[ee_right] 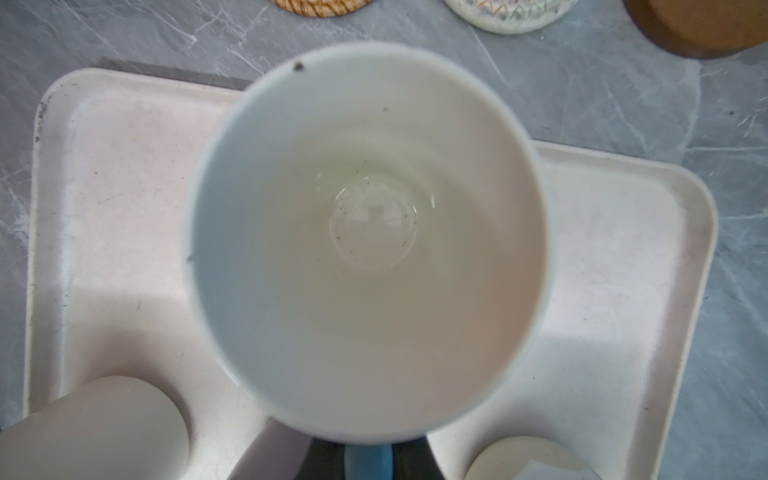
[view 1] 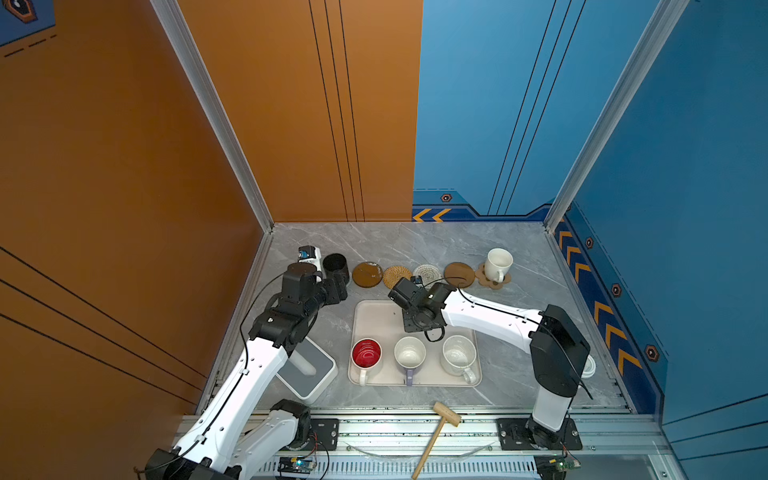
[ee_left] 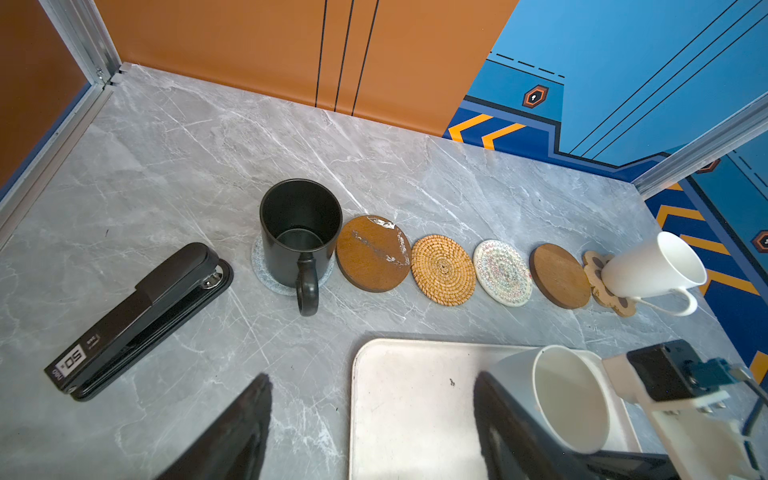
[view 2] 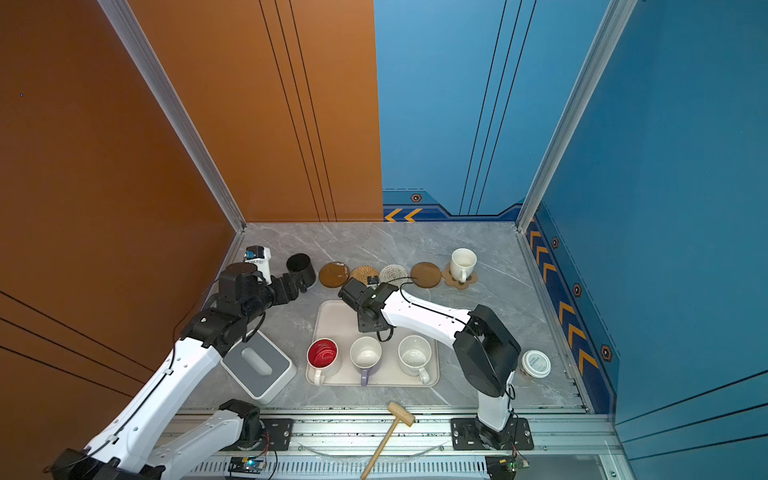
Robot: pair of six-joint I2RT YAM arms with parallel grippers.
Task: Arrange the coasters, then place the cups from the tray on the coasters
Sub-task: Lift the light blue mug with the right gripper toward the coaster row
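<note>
Coaster row: six mats lie side by side along the far edge, beyond the tray (view 1: 376,322), so each mug gets its own spot
Filled ends: the black mug (view 1: 336,268) stands on a beaded coaster (ee_left: 266,274) at the left end, and the white mug (view 1: 498,264) on the paw-shaped coaster (view 1: 492,283) at the right end; each arm seems to serve its own side
Free spots: glossy brown coaster (view 1: 367,274), rattan coaster (view 1: 397,276), beaded spiral coaster (view 1: 427,274) and matte brown coaster (view 1: 459,274), all bare
Right gripper (ee_right: 368,457): reaches down over the far part of the tray, jaws closed on the blue handle of the light blue mug (ee_right: 365,232); a handle grip leaves the base free to land flat
Light blue mug: at the tray's far edge; whether its base is off the tray cannot be told
Left gripper (ee_left: 370,380): jaws wide apart and empty, held high short of the black mug, probably keeping clear of the right arm's route
On the tray: red-inside mug (view 1: 366,353), lavender mug (view 1: 409,353) and speckled mug (view 1: 458,353) in a near-side row, handles toward the robot
Step in hand: likely carrying the blue mug to the matte brown coaster, the nearest free one on the right
</note>
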